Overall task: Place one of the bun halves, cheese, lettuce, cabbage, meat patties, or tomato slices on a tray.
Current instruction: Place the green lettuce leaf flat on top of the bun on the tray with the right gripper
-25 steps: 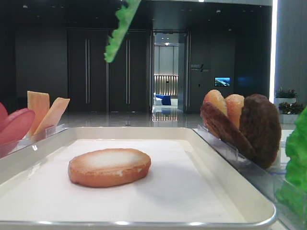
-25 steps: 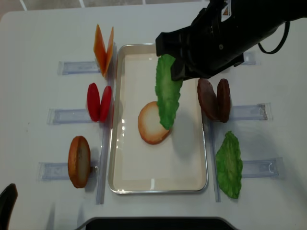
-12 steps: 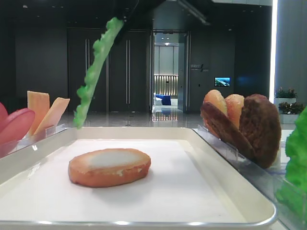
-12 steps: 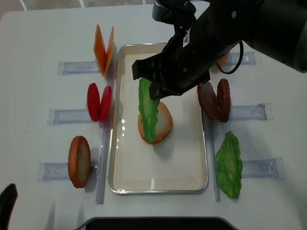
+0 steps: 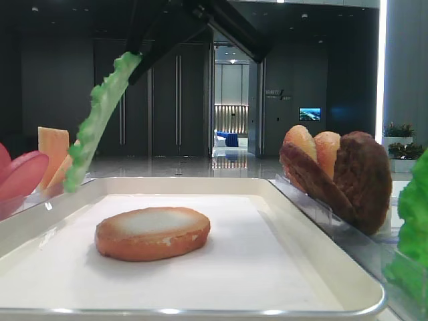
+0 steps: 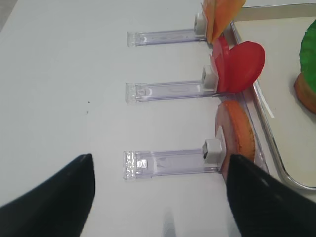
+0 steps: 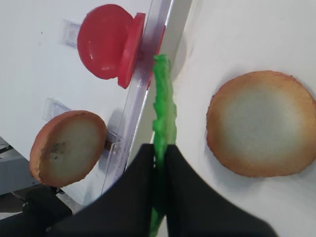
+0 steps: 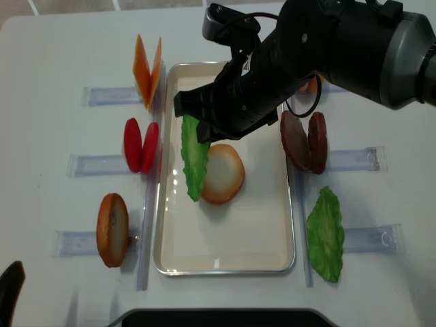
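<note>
Lettuce [image 8: 193, 158] hangs clamped in the right gripper [image 7: 160, 160] above the tray [image 8: 225, 238], beside the bun half [image 8: 221, 174]. The left gripper [image 6: 158, 197] is open.

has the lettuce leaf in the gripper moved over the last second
Yes. The held lettuce leaf has swung left across the tray, from hanging over the bun half's right side to its left edge, and it hangs lower now.

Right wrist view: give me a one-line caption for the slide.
Right gripper holds a lettuce leaf edge-on above the tray, beside a bun half.
</note>
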You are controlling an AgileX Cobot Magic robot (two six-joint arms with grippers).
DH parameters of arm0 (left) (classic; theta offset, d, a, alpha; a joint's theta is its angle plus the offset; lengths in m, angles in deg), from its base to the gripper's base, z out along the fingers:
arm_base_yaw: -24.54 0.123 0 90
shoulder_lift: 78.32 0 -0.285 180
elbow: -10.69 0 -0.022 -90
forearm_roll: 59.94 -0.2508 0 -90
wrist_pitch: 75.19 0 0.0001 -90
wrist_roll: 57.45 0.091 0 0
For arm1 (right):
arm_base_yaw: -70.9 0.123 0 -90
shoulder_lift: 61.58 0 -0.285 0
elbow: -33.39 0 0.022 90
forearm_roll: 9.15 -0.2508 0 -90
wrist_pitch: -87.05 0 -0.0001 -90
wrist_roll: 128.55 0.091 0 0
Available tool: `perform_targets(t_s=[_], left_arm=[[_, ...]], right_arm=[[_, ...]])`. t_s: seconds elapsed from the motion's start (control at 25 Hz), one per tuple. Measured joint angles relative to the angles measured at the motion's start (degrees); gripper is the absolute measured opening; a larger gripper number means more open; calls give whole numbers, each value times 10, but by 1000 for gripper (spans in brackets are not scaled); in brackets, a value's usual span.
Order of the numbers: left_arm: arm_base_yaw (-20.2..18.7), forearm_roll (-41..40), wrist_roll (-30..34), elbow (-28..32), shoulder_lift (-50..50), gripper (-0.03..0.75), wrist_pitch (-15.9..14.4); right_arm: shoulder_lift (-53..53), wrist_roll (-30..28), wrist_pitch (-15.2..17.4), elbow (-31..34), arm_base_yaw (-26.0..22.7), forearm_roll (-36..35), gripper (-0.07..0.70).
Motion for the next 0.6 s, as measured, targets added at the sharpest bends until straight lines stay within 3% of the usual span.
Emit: perform_targets(t_s=[0.6], left_arm=[[0,0,0,0,0,636,0]], right_arm=[[37,-39,-19,0,1,-2,24]])
